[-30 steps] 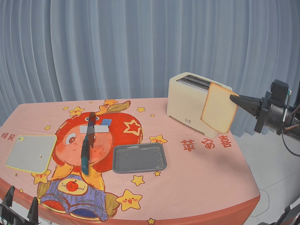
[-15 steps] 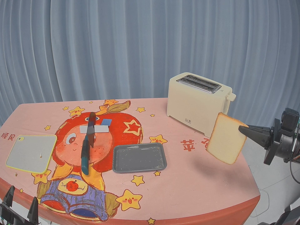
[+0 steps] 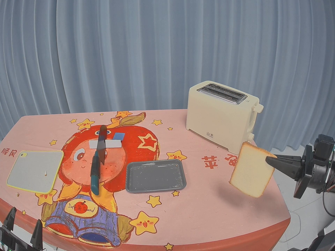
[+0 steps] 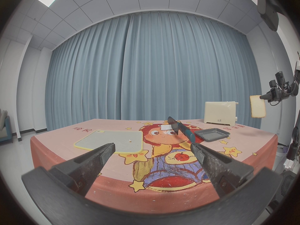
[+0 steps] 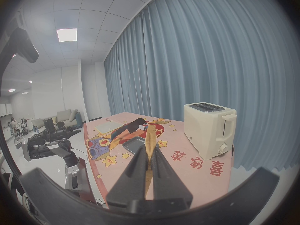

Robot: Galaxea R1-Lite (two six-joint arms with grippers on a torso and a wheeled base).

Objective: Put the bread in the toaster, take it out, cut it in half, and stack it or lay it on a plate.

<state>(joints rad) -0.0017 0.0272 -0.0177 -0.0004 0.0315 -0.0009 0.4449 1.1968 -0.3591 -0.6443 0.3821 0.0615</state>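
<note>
Bread dropped lower w/ right claw, toaster close behind.

Bg is a big blue-grey curtain wall to wall. Table has a pink cloth w/ a cartoon apple-head kid printed in the middle, yellow smiley stars scattered around it and red characters toward the right side. White strip + small blue square sit on the kid's forehead, touching. Ceiling light panel is on, and there's a sofa way back in the room.
</note>
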